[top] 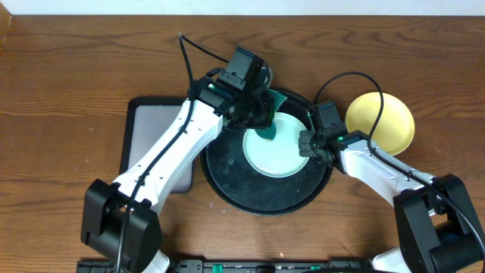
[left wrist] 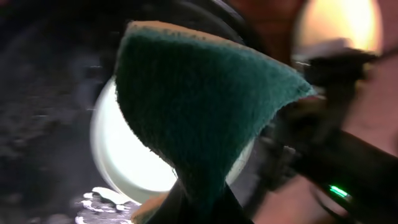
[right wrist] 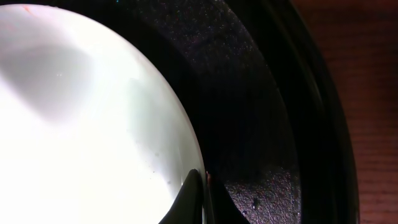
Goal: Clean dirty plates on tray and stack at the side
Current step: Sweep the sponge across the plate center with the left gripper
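- The left wrist view is blurred; the green sponge [left wrist: 199, 106] fills it and hides much of the pale plate [top: 282, 155].
- A teal edge [top: 282, 98] behind the left hand [top: 261, 121] is mostly covered.
- The wooden tabletop [top: 68, 91] carries the round black tray [top: 242, 189] with the pale plate inside; the yellow plate [top: 383, 121] sits just right of it.
- The left hand clamps the sponge over the pale plate; the right hand [top: 307, 142] pinches its right rim.

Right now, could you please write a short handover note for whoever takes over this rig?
Left gripper: shut on the green sponge, over the far edge of the mint plate.
Right gripper: shut on that plate's right rim.
Mint plate lies on the round black tray; yellow plate already off it, on the table.
Left: finish wiping, then stack it with the yellow plate.
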